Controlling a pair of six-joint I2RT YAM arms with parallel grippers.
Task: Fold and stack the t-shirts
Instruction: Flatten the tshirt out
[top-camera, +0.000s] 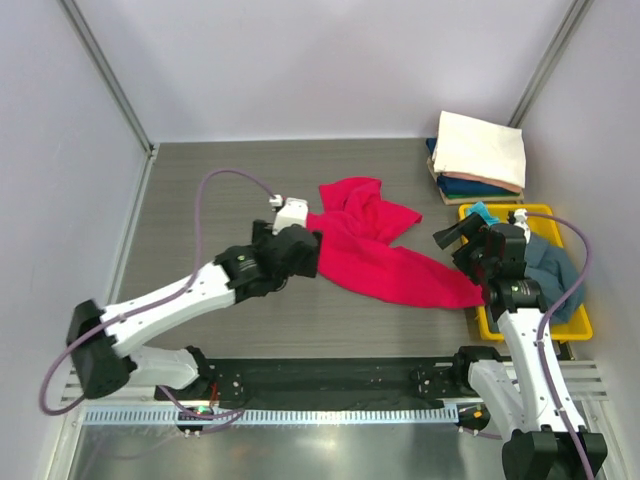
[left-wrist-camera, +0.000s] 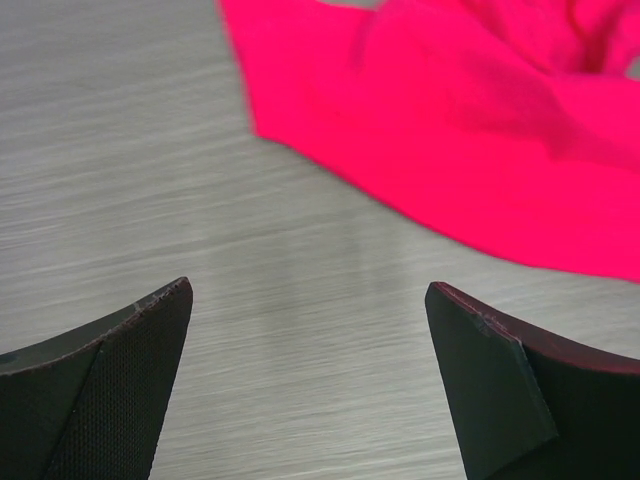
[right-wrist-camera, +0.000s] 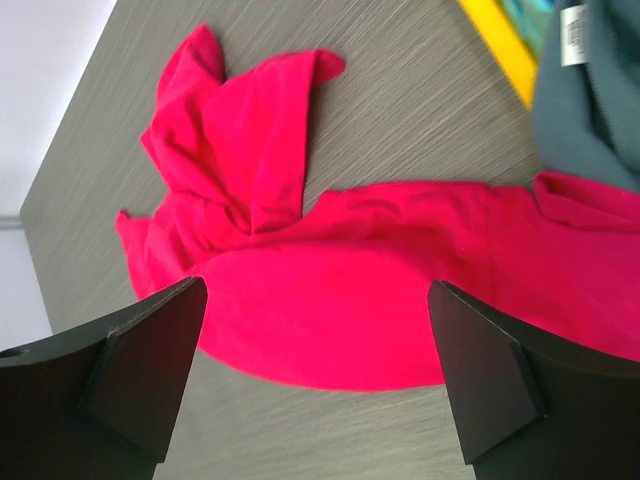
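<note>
Top external view is showing the crimson-pink t-shirt lying crumpled mid-table, its right end reaching the yellow tray. The left gripper is hovering with jaws apart over bare table just beside the cloth's edge. The right gripper is hanging equally wide above the other end. Recommendation: each should be pinching one outer edge only and drawing the shirt flat, keeping clear of the slate blue-grey t-shirt.
</note>
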